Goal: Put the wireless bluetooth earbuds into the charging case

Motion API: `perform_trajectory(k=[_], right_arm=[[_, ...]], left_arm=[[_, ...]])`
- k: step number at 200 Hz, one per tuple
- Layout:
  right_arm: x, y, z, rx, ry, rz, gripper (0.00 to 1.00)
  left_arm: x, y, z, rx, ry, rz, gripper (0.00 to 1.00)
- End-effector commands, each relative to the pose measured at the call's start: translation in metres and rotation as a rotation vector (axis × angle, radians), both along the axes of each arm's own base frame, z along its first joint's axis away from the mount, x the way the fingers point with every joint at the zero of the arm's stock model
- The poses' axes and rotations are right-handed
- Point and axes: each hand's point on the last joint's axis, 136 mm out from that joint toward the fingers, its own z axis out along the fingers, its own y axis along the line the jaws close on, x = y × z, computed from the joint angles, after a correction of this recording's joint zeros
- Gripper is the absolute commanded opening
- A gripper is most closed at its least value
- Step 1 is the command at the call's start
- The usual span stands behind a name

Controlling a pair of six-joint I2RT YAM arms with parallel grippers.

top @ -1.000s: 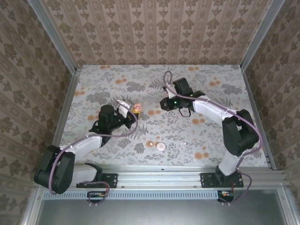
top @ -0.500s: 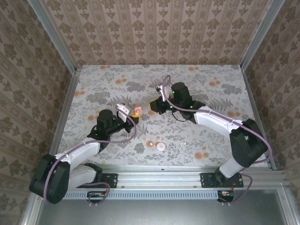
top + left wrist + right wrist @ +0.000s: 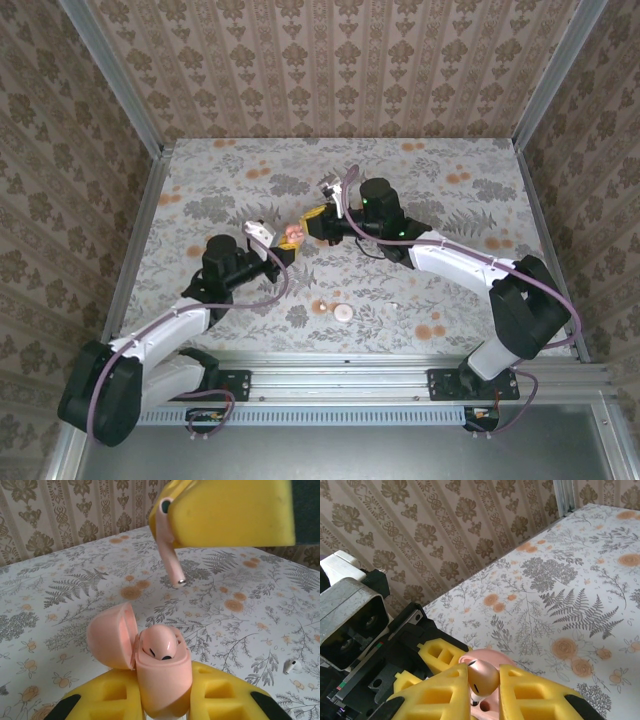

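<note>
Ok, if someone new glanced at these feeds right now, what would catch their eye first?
The open pink charging case stands out first. It is clamped upright in the left gripper over mid-table, with one earbud already seated inside. Above it and not touching, the right gripper pinches the other earbud, its stem pointing down toward the case.

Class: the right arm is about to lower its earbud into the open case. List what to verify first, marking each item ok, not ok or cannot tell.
1. Case gripped between the left fingers: ok.
2. Lid swung open, out of the way: ok.
3. Held earbud pinched in the right fingers, stem pointing down: ok.
4. Held earbud above the case, not touching it: ok.
5. Seated earbud fills one slot; the other slot is free: cannot tell, it is hidden.
6. Stem lined up with the free slot: cannot tell.
</note>
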Motion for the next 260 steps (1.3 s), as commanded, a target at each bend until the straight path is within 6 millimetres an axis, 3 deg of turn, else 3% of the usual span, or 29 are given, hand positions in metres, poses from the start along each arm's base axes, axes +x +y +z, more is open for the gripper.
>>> perform_trajectory(k=[1,260], right_arm=[[-0.005,0.007,0.009,0.04,-0.02,0.032,0.18],[-0.01,0.016,-0.018,-0.003,0.004,0.068,0.18]], left_arm=[[-0.001,-0.002,0.02,-0.015,-0.06,-0.013,0.0],[0.007,0.003,0.05,-0.049,-0.132,0.042,0.0]])
